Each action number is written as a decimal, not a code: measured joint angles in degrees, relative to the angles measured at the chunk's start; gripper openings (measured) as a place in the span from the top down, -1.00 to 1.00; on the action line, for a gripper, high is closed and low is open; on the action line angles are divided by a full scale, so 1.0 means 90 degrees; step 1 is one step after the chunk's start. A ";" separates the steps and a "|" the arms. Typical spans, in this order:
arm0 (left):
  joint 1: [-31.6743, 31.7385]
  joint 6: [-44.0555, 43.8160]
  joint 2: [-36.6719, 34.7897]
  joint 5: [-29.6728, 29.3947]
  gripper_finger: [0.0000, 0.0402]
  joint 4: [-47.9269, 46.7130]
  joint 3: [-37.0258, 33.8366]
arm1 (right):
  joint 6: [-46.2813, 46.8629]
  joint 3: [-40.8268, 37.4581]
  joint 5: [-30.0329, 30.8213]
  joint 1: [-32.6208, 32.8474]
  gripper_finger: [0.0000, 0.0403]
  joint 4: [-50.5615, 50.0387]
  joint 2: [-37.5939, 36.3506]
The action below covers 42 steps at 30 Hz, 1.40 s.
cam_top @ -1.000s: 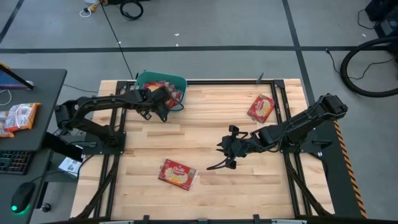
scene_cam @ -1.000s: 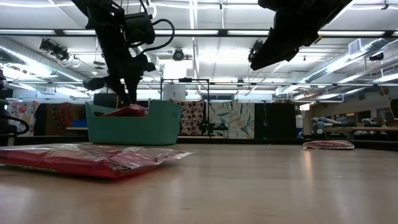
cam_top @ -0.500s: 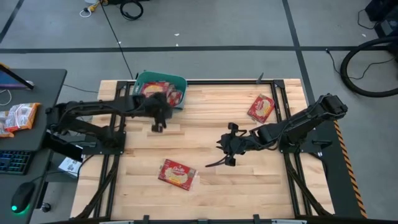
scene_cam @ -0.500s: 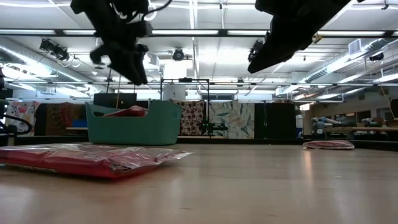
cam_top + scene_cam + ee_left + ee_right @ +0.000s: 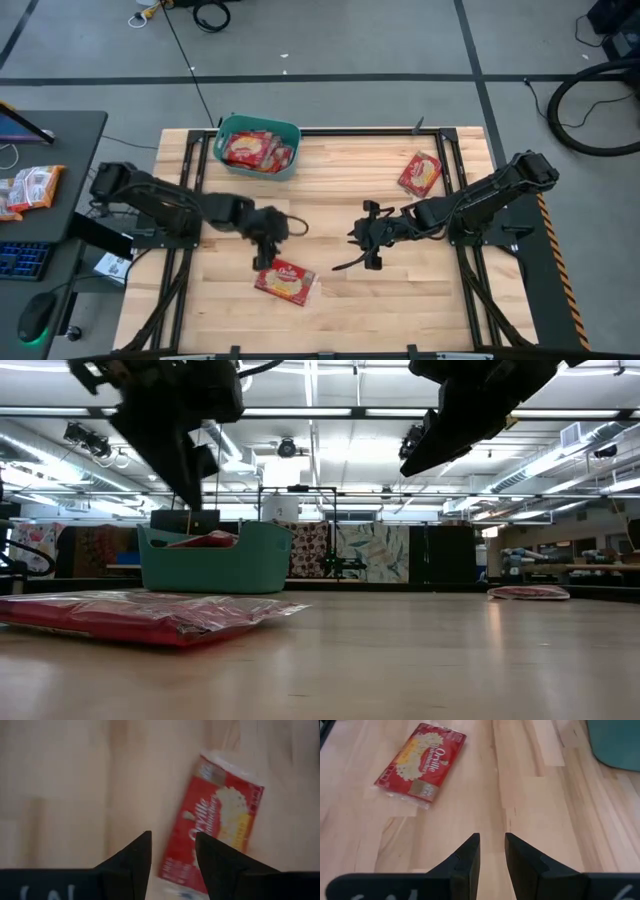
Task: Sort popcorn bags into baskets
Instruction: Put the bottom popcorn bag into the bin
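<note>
The teal basket [image 5: 258, 146] [image 5: 215, 560] stands at the table's far left edge with several red-orange popcorn bags lying in it. One bag [image 5: 286, 281] [image 5: 215, 840] [image 5: 150, 615] lies flat near the near edge. Another bag [image 5: 419, 173] [image 5: 528, 592] lies flat at the far right. My left gripper [image 5: 262, 250] [image 5: 172, 840] hovers open above the table, just left of the near bag and touching nothing. My right gripper [image 5: 362, 248] [image 5: 492, 840] hangs open over the table's middle, its fingers a little apart. The right wrist view shows the near bag [image 5: 422, 762] ahead of those fingers.
A desk left of the table holds a keyboard, a mouse and more packets [image 5: 30, 187]. Black frame rails run along the table's left and right sides. Bare wood lies between the two loose bags. A corner of the basket [image 5: 615, 742] shows in the right wrist view.
My left gripper has left the basket and swung toward the table's near edge and rightward, ending beside the near bag. A bag it stood over at the basket now lies in the basket.
</note>
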 joint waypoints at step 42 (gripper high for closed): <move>-0.5015 -0.2018 0.2941 -0.4308 0.18 -0.1966 0.0693 | -0.0399 0.0002 0.0033 -0.0141 0.52 0.0203 0.0000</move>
